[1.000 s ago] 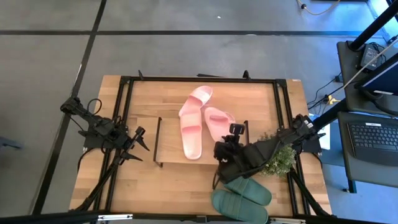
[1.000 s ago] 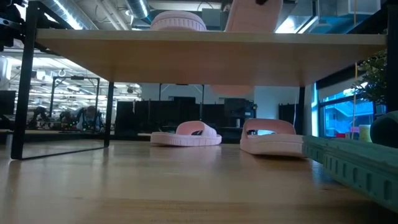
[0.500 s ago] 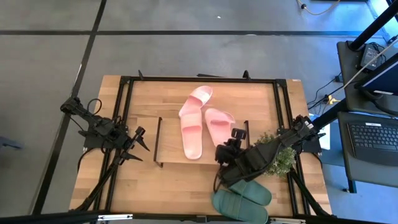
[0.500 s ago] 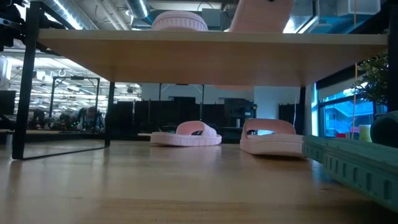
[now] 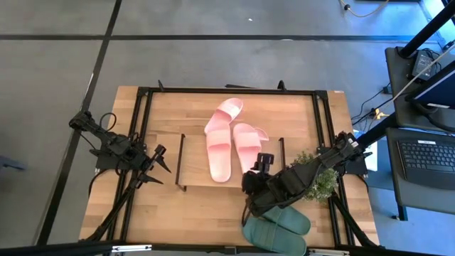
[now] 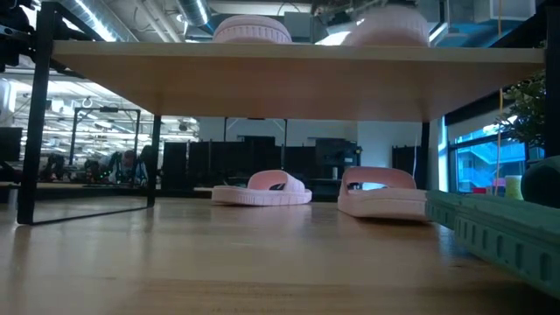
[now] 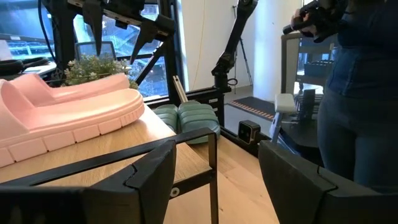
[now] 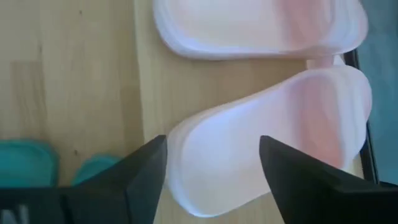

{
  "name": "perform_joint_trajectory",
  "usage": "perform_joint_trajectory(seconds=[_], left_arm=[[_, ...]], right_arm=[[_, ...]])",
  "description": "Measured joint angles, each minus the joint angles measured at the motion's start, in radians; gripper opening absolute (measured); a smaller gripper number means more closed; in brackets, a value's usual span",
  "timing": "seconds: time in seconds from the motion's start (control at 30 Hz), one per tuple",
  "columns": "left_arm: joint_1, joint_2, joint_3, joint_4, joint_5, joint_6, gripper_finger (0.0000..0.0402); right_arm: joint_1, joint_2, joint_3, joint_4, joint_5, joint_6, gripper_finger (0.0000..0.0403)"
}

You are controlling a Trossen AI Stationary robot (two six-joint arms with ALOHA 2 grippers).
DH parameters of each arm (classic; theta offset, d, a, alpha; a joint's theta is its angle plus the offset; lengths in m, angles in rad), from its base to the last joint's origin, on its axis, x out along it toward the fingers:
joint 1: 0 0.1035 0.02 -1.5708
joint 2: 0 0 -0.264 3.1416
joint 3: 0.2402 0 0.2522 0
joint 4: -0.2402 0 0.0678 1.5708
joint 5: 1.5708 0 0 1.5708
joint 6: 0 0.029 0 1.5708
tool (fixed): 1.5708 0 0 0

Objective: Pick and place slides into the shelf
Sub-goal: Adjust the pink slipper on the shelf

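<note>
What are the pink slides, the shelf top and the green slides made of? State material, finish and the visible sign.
Pink slides: likely soft moulded rubber or foam, matte, with a ridged sole edge.
Shelf top: light wood, smooth, showing plank seams and grain.
Green slides: seemingly the same matte moulded rubber, with ribbed straps.

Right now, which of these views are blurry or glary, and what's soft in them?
Right wrist view: the pink slide and the claw's fingers are soft, too close to focus. Low view: bright window glare behind the shelf; the green slide at the edge is blurred. High view: even light, sharp.
</note>
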Motion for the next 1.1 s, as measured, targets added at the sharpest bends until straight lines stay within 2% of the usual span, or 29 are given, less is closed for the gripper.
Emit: perform_joint_trajectory(seconds=[0.1,0.17,0.37,0.6,0.83,1.1], left_arm=[[0.0,0.0,0.0,0.0,0.0,-0.001,0.0221],[0.0,0.0,0.0,0.0,0.0,-0.001,0.0221],[0.0,0.002,0.0,0.0,0.0,-0.001,0.0221],[0.0,0.003,0.0,0.0,0.005,-0.002,0.0221],[0.0,0.004,0.0,0.0,0.005,-0.002,0.0221],[0.0,0.004,0.0,0.0,0.005,-0.001,0.0221]], right_arm=[[0.0,0.001,0.019,-0.083,-0.009,-0.012,0.0263],[-0.005,0.001,0.043,-0.17,-0.009,0.047,0.0264],[-0.068,-0.036,0.035,-0.167,-0.02,0.052,0.0265],[-0.174,-0.044,-0.025,-0.168,-0.167,-0.072,0.0265],[-0.228,-0.043,-0.141,-0.163,-0.204,-0.293,0.0265],[-0.249,-0.071,-0.171,-0.163,-0.242,-0.308,0.0265]])
